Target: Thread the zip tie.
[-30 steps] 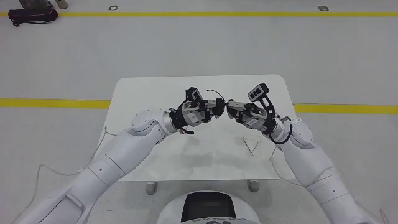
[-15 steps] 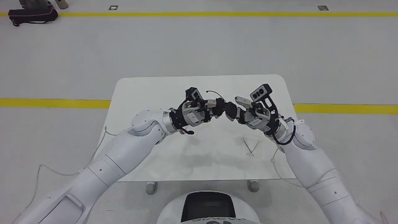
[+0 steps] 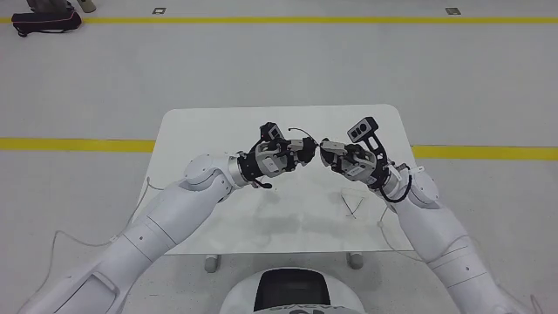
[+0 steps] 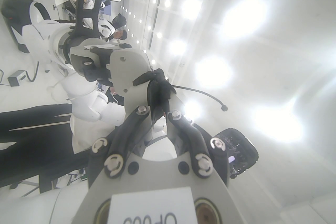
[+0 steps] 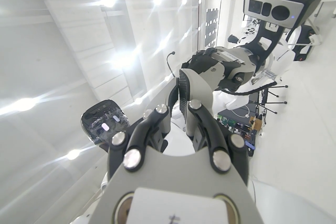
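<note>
— Looking at your left gripper [image 3: 306,149], what does it hold?
— Its fingers are pinched on the zip tie [image 4: 199,91]. The black strap curves out just past the fingertips, its small head free in the air.
— And your right gripper [image 3: 325,151]?
— Tip to tip with the left one and touching it, fingers pressed together. You cannot tell whether the tie lies between them. Both hang above the white table [image 3: 200,131].

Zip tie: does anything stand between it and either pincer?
Nothing visible does. The zip tie sits pinched in the left pincer, tip to tip with the right pincer above the table; its free end curves into open air.
</note>
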You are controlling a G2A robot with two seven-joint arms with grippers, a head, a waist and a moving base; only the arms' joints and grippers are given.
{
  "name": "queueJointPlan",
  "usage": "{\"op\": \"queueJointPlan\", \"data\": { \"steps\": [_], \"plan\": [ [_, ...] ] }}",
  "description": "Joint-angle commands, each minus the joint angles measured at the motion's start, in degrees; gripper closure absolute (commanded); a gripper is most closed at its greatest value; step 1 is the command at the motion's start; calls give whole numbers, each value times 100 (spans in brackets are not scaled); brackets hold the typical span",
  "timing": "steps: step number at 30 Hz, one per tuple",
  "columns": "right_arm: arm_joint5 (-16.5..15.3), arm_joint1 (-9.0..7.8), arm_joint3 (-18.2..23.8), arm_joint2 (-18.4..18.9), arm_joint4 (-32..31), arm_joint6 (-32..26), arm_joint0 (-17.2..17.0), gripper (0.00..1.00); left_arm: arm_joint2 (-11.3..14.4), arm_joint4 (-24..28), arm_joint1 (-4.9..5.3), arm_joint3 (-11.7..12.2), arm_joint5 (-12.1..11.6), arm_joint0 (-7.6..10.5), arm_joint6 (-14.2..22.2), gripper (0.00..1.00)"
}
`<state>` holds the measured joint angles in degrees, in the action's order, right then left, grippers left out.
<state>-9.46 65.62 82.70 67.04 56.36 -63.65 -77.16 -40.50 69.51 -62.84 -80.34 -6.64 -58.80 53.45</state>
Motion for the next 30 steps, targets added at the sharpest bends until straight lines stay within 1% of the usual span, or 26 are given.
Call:
{"op": "queueJointPlan", "data": {
  "steps": [1, 20, 30],
  "plan": [
    [-5, 6, -7, 6, -14, 0, -4, 100, 0, 0, 0, 0, 0, 0, 0, 100],
    [-34, 32, -110, 95, -212, 43, -112, 100, 0, 0, 0, 0, 0, 0, 0, 100],
    [-45, 35, -87, 161, -310, 78, -221, 100, 0, 0, 0, 0, 0, 0, 0, 100]
  ]
}}
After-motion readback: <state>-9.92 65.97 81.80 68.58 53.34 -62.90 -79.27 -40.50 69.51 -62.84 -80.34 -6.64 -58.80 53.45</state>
